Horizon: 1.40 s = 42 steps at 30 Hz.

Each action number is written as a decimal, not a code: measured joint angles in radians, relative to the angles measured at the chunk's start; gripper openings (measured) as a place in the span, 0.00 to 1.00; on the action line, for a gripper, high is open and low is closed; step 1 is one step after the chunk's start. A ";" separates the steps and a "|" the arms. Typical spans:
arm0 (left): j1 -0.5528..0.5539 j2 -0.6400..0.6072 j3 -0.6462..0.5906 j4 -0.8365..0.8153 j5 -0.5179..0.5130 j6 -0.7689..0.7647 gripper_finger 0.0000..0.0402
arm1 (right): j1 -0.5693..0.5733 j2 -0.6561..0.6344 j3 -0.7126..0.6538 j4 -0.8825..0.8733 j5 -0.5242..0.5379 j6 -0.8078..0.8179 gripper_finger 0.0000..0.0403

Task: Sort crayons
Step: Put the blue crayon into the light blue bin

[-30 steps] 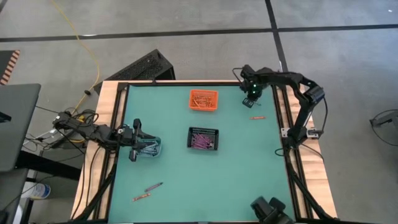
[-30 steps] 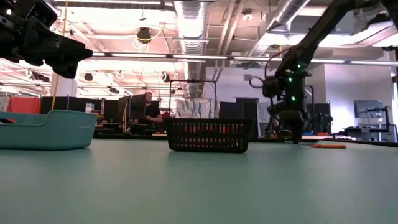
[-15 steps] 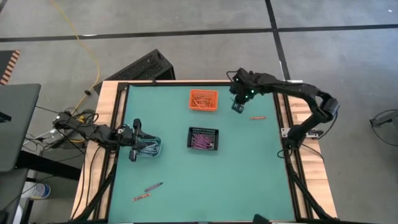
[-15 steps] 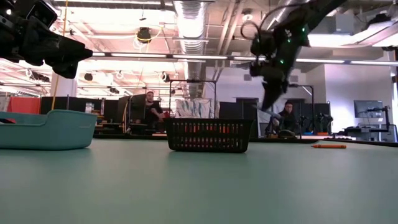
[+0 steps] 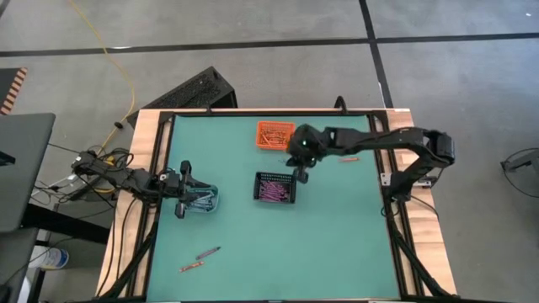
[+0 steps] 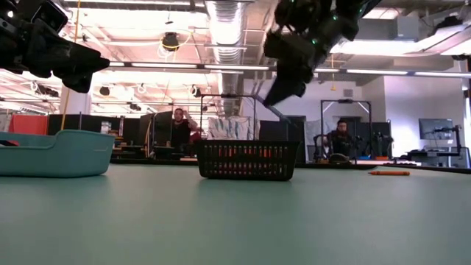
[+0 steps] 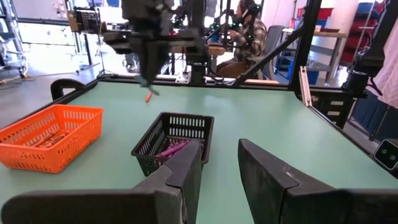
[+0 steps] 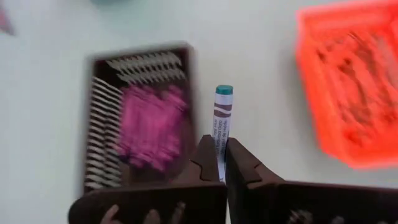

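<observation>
The right pincer (image 5: 301, 172) grips a crayon (image 8: 221, 127) by its lower end, held above the bench (image 5: 337, 236) just beside the black bin (image 5: 275, 187), with the orange bin (image 5: 275, 135) on its other side. A clean drop likely needs centring over the matching bin before release. The left pincer (image 7: 217, 165) waits part-open over the teal bin (image 5: 200, 200).

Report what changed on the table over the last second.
The right gripper, shut on a crayon, swung from the table's far right corner toward the middle and now hangs beside the black bin. The left gripper, the orange bin and the loose crayons kept their places.
</observation>
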 joint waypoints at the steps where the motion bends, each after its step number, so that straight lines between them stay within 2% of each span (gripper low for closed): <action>1: 0.000 0.000 0.000 0.000 0.000 0.000 0.24 | 0.020 0.000 0.000 0.028 -0.001 0.011 0.01; 5: 0.000 0.000 0.000 0.000 0.000 0.000 0.24 | 0.088 0.000 0.001 0.111 0.001 0.070 0.01; 12: 0.000 0.000 0.000 0.000 0.000 0.000 0.24 | 0.194 0.027 0.001 0.406 0.006 0.118 0.01; 22: 0.000 0.000 0.000 0.000 0.000 0.000 0.24 | 0.295 0.214 0.001 0.819 0.009 0.076 0.01; 34: 0.000 0.000 0.000 0.000 0.000 0.000 0.24 | 0.316 0.314 0.011 1.004 0.007 0.088 0.01; 38: 0.000 0.000 0.000 0.000 0.000 0.000 0.24 | 0.324 0.392 0.081 1.069 0.008 0.107 0.01; 42: 0.000 0.000 0.000 0.000 0.000 0.000 0.24 | 0.334 0.506 0.199 1.061 0.008 0.101 0.01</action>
